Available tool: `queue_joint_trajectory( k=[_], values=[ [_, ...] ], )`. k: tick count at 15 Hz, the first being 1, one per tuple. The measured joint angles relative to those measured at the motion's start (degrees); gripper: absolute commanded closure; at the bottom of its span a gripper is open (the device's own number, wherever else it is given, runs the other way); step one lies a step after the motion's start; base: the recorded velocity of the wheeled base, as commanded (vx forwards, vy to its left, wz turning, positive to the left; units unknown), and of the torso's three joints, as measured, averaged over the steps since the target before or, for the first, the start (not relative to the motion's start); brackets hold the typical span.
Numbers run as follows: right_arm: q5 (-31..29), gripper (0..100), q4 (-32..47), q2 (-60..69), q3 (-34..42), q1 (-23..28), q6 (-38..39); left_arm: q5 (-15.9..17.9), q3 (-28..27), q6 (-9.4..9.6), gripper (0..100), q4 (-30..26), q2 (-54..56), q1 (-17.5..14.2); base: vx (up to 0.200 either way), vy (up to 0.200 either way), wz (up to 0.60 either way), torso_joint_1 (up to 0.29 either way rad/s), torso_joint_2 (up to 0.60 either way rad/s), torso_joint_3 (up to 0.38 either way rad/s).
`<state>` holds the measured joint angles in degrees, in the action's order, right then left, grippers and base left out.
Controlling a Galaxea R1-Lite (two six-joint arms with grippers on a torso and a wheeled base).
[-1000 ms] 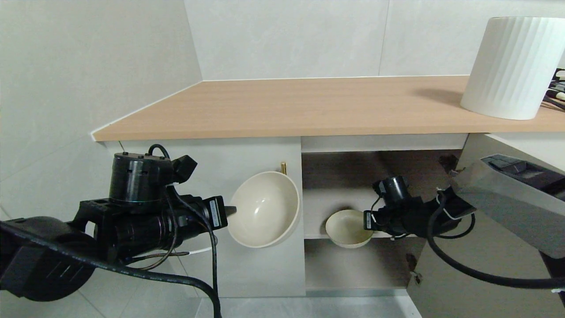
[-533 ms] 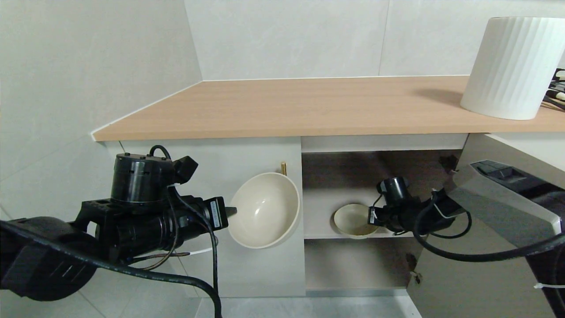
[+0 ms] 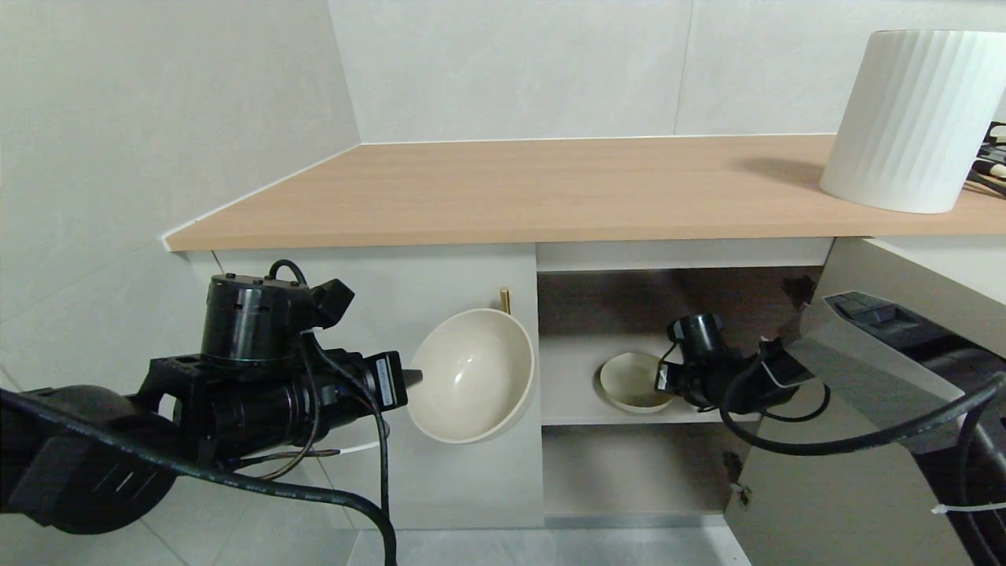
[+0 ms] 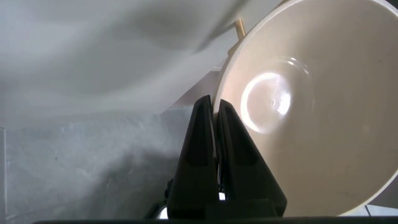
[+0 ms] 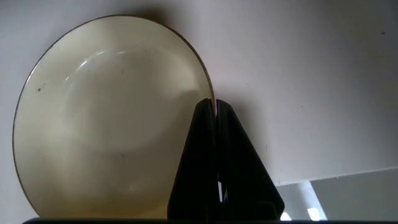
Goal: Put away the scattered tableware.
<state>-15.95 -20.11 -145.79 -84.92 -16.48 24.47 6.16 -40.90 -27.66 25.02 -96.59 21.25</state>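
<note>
Cabinet shelf: right jaws clamp the dish rim, holding it low by the front edge for release. Left jaws pinch the bowl rim beside the shut door, likely queued next.

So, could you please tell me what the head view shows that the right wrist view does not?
From the head view: the wooden countertop, the white ribbed container, and the left gripper holding the large cream bowl before the closed cabinet door. From the right wrist view: small dark specks inside the small cream bowl. Shared: that bowl, pinched at its rim by the right gripper, at the open cabinet's shelf.
</note>
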Motion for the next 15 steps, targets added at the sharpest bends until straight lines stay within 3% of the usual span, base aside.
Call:
queue_joint_trajectory(
  k=[5,6,15],
  values=[
    [-0.66,100,0.11,-1.35,-2.05,-0.02,0.22,0.0,-0.06,0.0,100,0.05,-0.27,0.02,0.0,0.0,0.0,0.0,0.0,0.0],
    [-0.74,0,0.09,-1.45,-2.16,0.0,0.2,0.0,-0.06,0.0,100,0.09,-0.35,0.02,0.0,0.0,0.0,0.0,0.0,0.0],
    [-0.09,0,0.52,1.27,0.41,-0.16,0.29,-1.27,-0.96,0.71,100,0.35,-3.22,1.21,0.0,0.0,0.0,0.0,0.0,0.0]
  ],
)
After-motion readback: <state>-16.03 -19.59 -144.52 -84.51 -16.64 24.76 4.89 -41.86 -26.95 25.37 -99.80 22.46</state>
